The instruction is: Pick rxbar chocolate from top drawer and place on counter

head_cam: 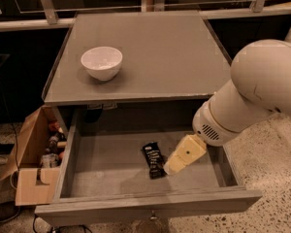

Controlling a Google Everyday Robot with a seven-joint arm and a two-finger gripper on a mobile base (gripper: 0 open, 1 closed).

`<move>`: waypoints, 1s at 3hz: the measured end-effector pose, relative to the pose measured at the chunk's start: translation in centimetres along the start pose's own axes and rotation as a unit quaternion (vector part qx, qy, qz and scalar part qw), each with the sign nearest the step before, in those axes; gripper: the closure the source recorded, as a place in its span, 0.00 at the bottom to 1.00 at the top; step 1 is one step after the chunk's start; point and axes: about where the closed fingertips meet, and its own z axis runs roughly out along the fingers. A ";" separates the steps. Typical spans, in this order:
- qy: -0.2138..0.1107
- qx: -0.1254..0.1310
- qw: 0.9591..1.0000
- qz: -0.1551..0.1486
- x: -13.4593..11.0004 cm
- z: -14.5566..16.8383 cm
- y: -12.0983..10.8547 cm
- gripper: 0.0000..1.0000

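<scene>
The rxbar chocolate [153, 160] lay flat on the floor of the open top drawer [150, 204]. The end effector [169, 168] was just beside it, inside the drawer; its opening state could not be determined.

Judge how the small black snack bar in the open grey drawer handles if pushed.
The glossy black bar looks thin: probably light, perhaps slippery. Flat on the grey drawer floor, it likely slides, not rolls. The cream gripper hangs beside it.
</scene>
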 end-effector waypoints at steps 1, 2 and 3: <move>-0.014 -0.003 0.999 0.030 -1.0 1.8 1.3 0.00; -0.022 -0.004 0.998 0.060 -2.2 4.4 2.4 0.00; -0.024 -0.031 0.997 0.069 -3.0 6.1 3.5 0.00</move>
